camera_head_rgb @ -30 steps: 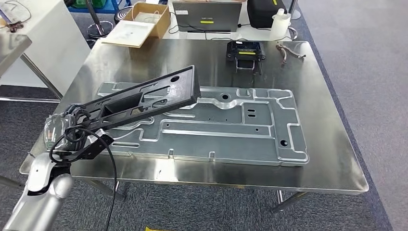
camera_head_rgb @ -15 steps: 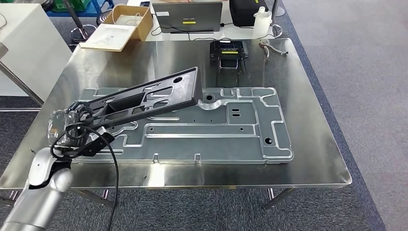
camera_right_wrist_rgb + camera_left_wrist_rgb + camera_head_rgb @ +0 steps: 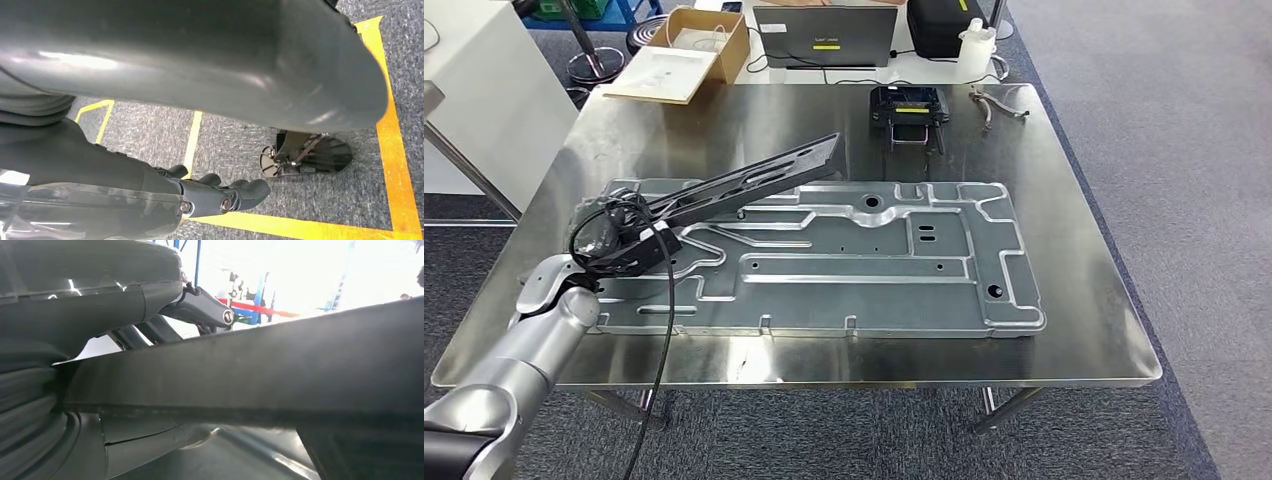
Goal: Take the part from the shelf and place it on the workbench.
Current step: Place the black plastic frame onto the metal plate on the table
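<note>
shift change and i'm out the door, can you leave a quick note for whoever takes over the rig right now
Left hand: grips one end of the long black plastic part, which slants up over the steel workbench and the big stamped metal panel lying on it.
Right hand: hangs at the robot's side over grey carpet with yellow floor tape, fingers loosely curled and apart, holding nothing.
Done: part is off the shelf and brought over the workbench.
Left: lower the part until it rests flat, open the left hand, draw the arm back. A black controller and pliers sit at the far edge.
</note>
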Controlling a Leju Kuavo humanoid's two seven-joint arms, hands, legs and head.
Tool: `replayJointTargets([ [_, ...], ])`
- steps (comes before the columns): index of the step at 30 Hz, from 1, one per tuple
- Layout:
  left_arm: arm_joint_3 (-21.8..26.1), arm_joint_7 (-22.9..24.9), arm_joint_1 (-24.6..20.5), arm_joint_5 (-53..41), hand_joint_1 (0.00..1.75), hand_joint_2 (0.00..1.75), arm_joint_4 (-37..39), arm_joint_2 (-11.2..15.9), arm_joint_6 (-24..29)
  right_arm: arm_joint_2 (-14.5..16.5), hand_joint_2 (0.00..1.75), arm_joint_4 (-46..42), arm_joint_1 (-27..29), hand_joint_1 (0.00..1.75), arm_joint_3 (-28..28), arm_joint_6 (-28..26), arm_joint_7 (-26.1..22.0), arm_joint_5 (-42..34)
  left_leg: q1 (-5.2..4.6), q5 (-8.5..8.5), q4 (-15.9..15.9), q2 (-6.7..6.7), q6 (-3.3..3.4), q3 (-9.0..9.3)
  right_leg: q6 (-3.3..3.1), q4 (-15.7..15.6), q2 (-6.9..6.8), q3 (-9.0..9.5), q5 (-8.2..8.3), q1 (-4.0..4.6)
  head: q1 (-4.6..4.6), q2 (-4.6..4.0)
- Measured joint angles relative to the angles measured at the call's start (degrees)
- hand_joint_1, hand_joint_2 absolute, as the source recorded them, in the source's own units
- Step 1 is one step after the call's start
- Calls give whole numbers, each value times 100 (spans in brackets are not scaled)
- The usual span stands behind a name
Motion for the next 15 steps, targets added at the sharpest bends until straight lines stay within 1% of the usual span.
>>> replayJointTargets([
  [3,-32,-4,-81,1,175,175,161,-31,4,0,0,0,-2,0,0,0,0,3,-1,-1,1,-2,1,0,15,-1,-3,1,0,-5,-1,0],
  [10,-114,-4,-169,-32,175,175,355,-64,-9,0,0,0,-1,0,7,3,1,20,4,0,1,-1,1,2,16,2,-5,-1,0,-7,0,0],
  [15,-248,-11,-347,-124,175,175,669,-113,-140,0,0,2,4,0,60,4,33,65,5,1,-1,-1,0,5,16,10,-8,-2,0,-6,0,0],
])
